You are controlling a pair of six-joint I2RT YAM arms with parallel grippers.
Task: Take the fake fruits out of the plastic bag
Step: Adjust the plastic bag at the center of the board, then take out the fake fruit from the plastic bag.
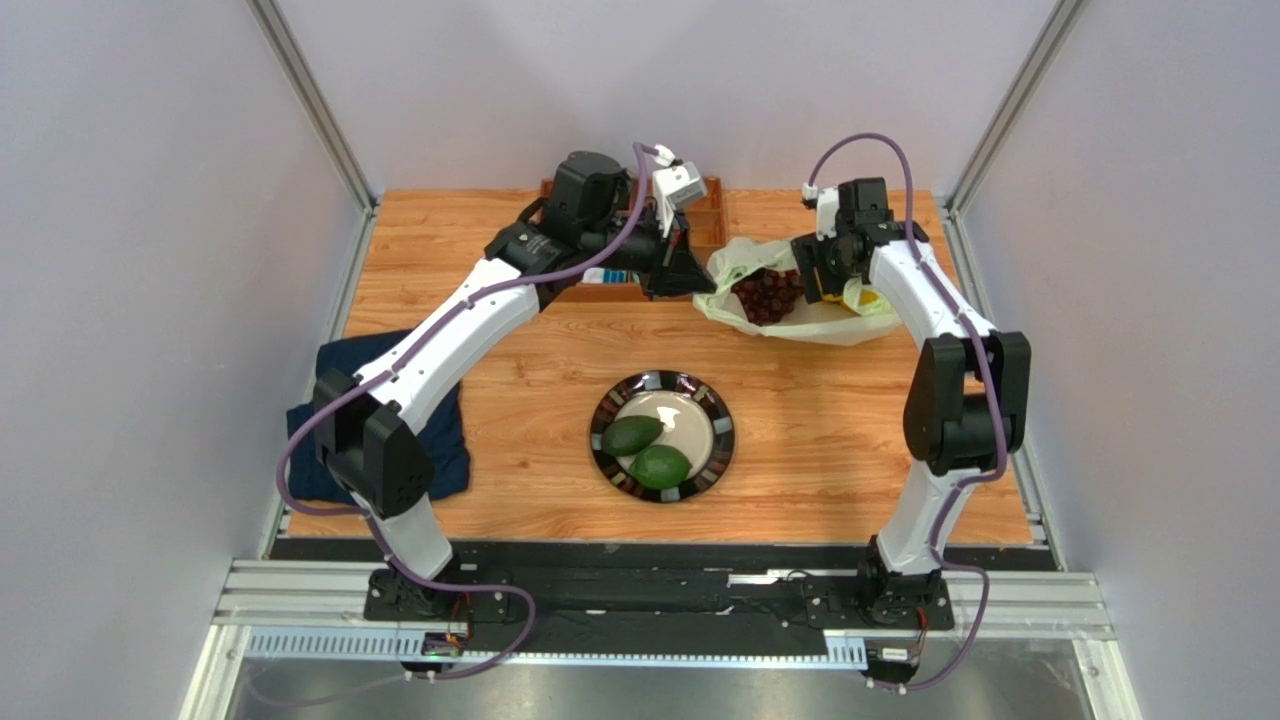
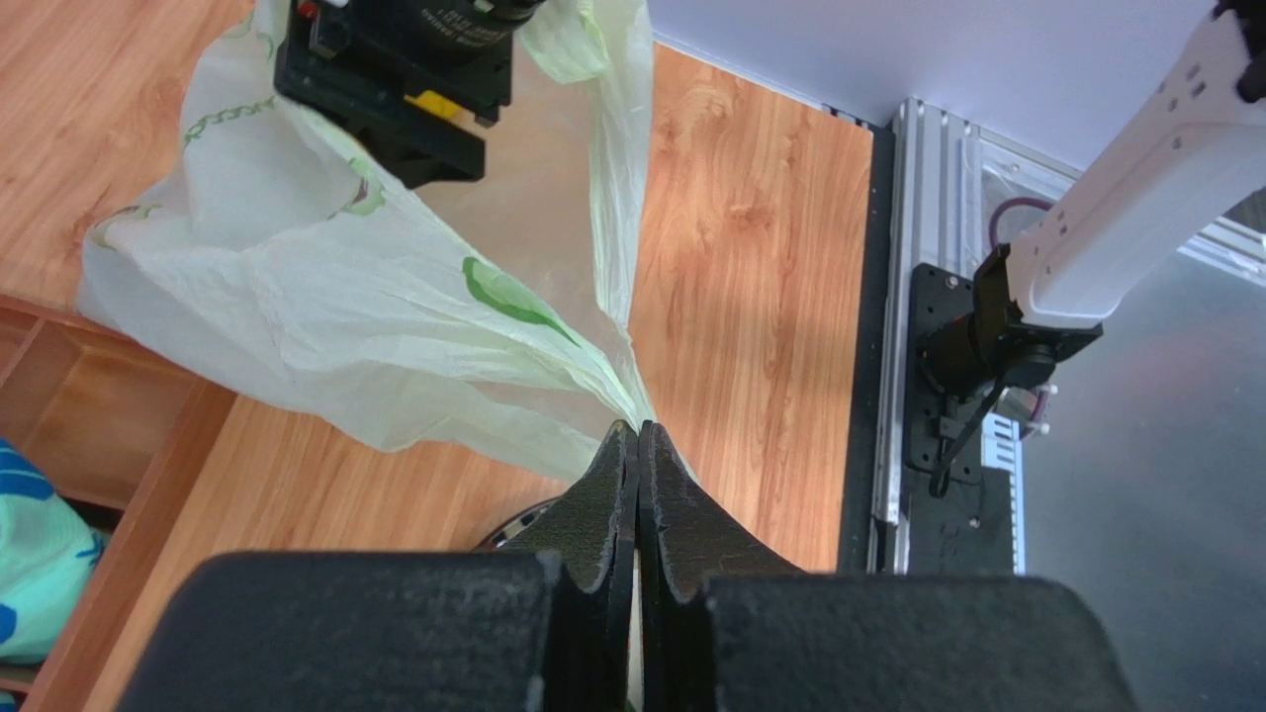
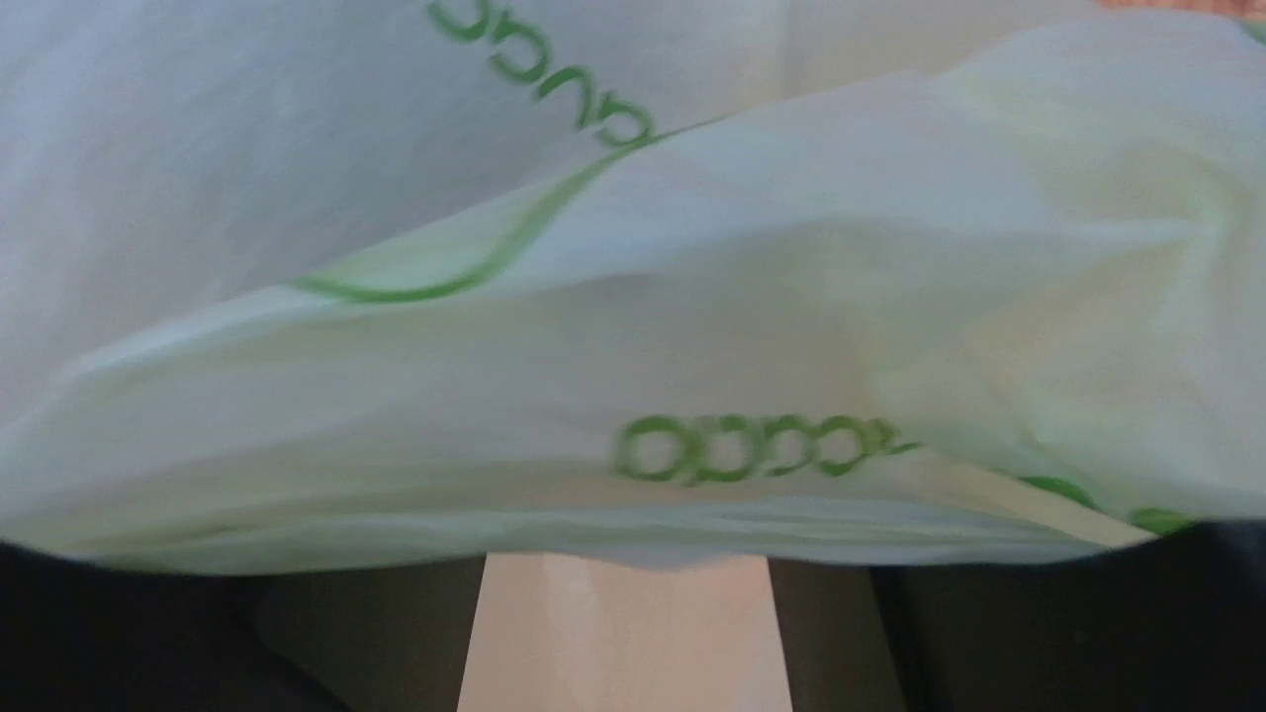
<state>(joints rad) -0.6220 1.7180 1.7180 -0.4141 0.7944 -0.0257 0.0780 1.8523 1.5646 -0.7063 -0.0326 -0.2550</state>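
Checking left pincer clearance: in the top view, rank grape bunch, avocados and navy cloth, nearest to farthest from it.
1. Grape bunch, in the plastic bag, just right of the left pincer.
2. Avocados, on the plate, toward the near edge.
3. Navy cloth, far off on the left side.

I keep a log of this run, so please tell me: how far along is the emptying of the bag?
Done: two avocados lie on the plate. In hand: the left gripper is shut on an edge of the plastic bag, and the right gripper, fingers apart, is at its mouth. Left: the grape bunch and something yellow, probably a lemon, are inside the bag.
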